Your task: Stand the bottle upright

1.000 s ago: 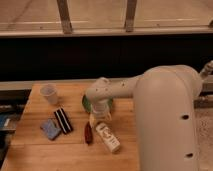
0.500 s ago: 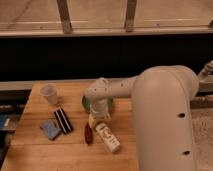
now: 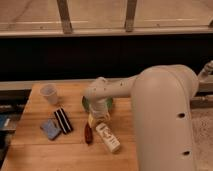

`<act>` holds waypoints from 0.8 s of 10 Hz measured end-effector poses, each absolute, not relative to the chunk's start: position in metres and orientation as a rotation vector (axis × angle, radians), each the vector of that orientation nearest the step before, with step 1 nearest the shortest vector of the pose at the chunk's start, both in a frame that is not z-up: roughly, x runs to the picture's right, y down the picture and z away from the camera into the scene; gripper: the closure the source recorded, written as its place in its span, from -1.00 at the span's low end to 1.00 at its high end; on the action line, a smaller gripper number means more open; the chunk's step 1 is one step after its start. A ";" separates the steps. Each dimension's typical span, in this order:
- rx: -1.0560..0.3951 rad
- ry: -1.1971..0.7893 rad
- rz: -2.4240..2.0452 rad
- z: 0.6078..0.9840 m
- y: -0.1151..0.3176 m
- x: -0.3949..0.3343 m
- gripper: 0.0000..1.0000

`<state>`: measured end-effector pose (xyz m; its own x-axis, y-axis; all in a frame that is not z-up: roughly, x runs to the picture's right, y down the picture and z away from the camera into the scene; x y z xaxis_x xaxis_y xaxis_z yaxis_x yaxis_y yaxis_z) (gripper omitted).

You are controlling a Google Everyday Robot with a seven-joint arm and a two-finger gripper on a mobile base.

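The slim white bottle (image 3: 108, 137) lies on its side on the wooden table (image 3: 40, 155), pointing from the middle toward the front right. My gripper (image 3: 97, 118) hangs from the white arm (image 3: 150, 95), just above and behind the bottle's far end. The arm's wrist hides most of the green bowl (image 3: 109, 104) behind it. A small dark red-brown elongated object (image 3: 88, 134) lies just left of the bottle.
A clear plastic cup (image 3: 49, 93) stands at the back left. A black striped packet (image 3: 63, 120) and a blue item (image 3: 50, 129) lie at the left. The large white arm covers the table's right side. A dark wall and railing run behind.
The wrist has shifted very slightly to the left. The bottle and the other objects have not moved.
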<state>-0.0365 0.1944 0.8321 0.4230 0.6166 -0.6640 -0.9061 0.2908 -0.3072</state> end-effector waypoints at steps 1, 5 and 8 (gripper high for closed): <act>-0.727 0.468 1.065 0.832 0.194 -0.036 -0.28; -0.735 0.478 1.045 0.836 0.199 -0.040 0.06; -0.727 0.485 1.033 0.836 0.199 -0.042 0.67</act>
